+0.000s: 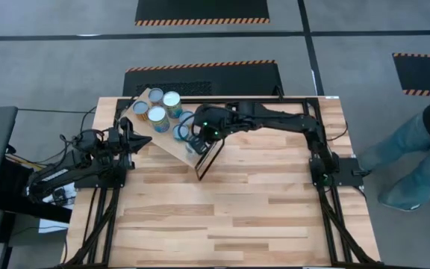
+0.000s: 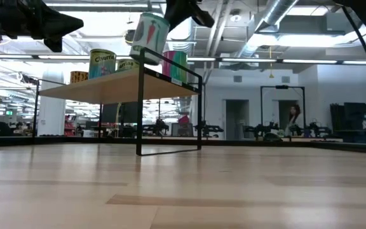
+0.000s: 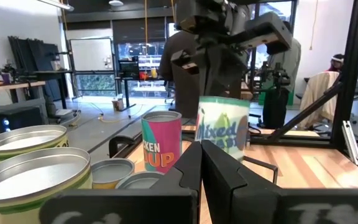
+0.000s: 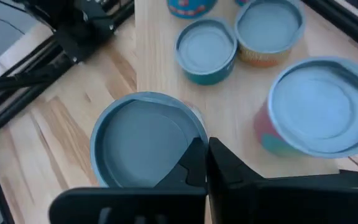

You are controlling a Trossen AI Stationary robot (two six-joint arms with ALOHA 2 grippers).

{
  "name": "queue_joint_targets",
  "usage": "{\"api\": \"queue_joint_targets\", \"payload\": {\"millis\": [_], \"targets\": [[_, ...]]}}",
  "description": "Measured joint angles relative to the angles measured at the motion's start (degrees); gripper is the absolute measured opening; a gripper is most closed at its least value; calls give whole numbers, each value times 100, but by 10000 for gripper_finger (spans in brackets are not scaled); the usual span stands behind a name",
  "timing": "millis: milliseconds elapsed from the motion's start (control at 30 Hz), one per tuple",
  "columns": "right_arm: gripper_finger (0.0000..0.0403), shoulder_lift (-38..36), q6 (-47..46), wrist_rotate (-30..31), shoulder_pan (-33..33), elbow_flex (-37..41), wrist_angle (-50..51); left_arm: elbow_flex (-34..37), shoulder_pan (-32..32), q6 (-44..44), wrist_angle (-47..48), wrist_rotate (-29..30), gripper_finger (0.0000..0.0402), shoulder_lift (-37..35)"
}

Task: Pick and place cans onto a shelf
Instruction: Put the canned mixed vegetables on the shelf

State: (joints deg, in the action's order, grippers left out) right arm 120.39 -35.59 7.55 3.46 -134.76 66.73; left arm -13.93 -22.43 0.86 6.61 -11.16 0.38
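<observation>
Light wood forms the shelf (image 1: 172, 142), raised on a dark frame at the back left of the table (image 1: 230, 217). The right gripper (image 1: 197, 135) reaches over its framed end, fingers pinching a green-labelled can (image 2: 149, 35) by the rim, tilted and seemingly just above the board. Other cans (image 1: 160, 110) stand grouped on the shelf. The left gripper (image 3: 201, 163) waits beside the shelf, fingers pressed together.

Plank tabletop (image 1: 230, 202) carrying a raised light wood shelf (image 1: 172, 146) on dark frame legs, several cans (image 1: 157, 117) standing upright on the shelf
</observation>
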Motion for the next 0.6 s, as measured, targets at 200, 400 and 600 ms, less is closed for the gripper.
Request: {"api": "queue_joint_targets", "payload": {"millis": [200,400,600], "targets": [[8,14,-141,3,12,-6,203,0,1,0,-2,2,0,-1],[8,199,-290,26,41,-13,211,0,-1,0,-2,0,0,1],[14,356,-233,32,81,-14,132,0,1,0,-4,0,0,-1]]}}
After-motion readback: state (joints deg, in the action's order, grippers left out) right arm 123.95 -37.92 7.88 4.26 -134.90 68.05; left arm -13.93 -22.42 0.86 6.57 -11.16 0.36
